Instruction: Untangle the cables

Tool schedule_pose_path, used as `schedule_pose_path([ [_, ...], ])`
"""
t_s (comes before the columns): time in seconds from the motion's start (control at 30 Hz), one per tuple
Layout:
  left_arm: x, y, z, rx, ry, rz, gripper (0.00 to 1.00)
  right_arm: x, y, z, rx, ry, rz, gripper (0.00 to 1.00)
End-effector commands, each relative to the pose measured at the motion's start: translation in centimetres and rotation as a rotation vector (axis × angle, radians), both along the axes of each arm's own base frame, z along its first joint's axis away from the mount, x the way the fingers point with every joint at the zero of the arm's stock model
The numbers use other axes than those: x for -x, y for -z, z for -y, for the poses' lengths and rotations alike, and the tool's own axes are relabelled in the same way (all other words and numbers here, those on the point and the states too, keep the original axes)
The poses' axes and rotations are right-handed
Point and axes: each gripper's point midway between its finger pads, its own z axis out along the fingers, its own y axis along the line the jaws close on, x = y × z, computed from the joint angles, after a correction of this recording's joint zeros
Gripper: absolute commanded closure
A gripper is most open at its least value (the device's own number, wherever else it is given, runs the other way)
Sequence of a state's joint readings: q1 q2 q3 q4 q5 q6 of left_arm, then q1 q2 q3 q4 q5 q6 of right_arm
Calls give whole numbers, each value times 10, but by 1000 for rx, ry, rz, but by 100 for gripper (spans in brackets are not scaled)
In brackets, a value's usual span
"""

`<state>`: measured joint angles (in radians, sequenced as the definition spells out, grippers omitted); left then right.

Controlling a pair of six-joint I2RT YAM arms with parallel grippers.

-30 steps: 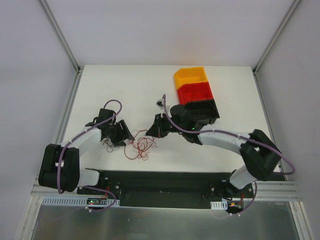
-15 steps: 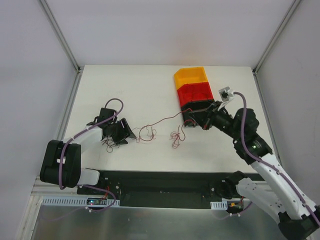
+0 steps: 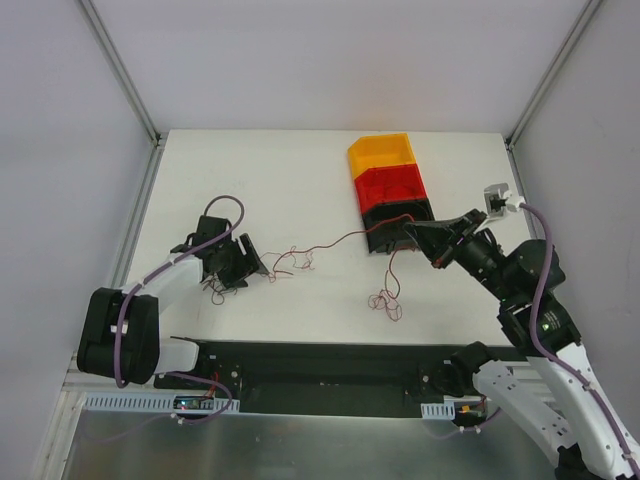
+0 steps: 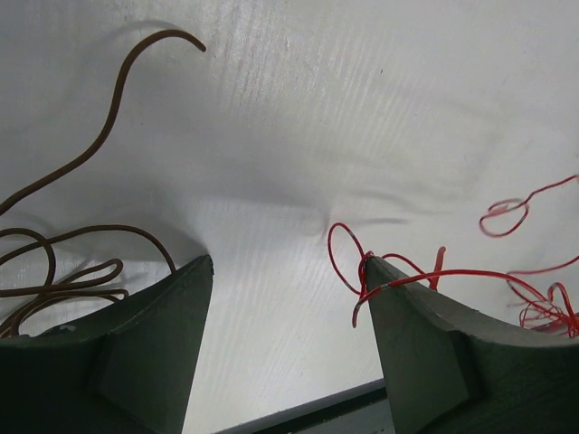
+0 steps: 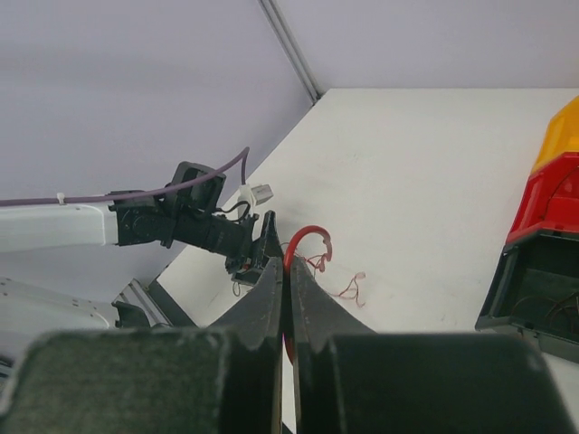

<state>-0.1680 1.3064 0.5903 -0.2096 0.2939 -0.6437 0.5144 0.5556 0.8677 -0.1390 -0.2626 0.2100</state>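
Observation:
A thin red cable (image 3: 335, 240) runs taut from my left gripper (image 3: 248, 264) across the table to my right gripper (image 3: 409, 228), which is shut on it partway along and held above the table. A curly red clump (image 3: 386, 301) hangs from it near the table's front. In the right wrist view the jaws (image 5: 288, 264) are pinched on the red cable (image 5: 308, 235). In the left wrist view my left gripper (image 4: 288, 264) is open and low over the table. Red cable (image 4: 425, 276) is snagged over its right finger (image 4: 425, 353). Dark red-brown cables (image 4: 81, 271) lie by its left finger (image 4: 145, 353).
Three stacked bins stand at the back right: orange (image 3: 380, 152), red (image 3: 388, 184), black (image 3: 400, 214), the black one right behind my right gripper. They also show in the right wrist view (image 5: 552, 203). A dark rail (image 3: 320, 365) runs along the near table edge.
My right arm has pulled back to the right and risen with the red cable, stretching it out from the tangle. The hanging red clump has moved right. My left gripper has stayed by the brown cables.

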Motion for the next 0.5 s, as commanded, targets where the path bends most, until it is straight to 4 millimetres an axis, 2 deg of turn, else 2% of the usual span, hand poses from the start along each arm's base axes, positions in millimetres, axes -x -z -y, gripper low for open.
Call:
schedule_pose_path([
  [0.0, 4, -5, -4, -2, -4, 5, 32, -1, -44, 1, -104, 9, 86, 99],
  [0.1, 3, -22, 7, 63, 37, 58, 30, -6, -44, -20, -106, -85, 60, 99],
  [0.23, 2, -72, 25, 176, 119, 232, 23, -7, -45, -40, -96, -194, 41, 99],
  [0.4, 9, -144, 41, 293, 217, 471, 6, -7, -58, -49, -130, -246, 66, 99],
  [0.47, 13, -164, 49, 339, 261, 526, 2, -7, -60, -52, -138, -264, 65, 99],
])
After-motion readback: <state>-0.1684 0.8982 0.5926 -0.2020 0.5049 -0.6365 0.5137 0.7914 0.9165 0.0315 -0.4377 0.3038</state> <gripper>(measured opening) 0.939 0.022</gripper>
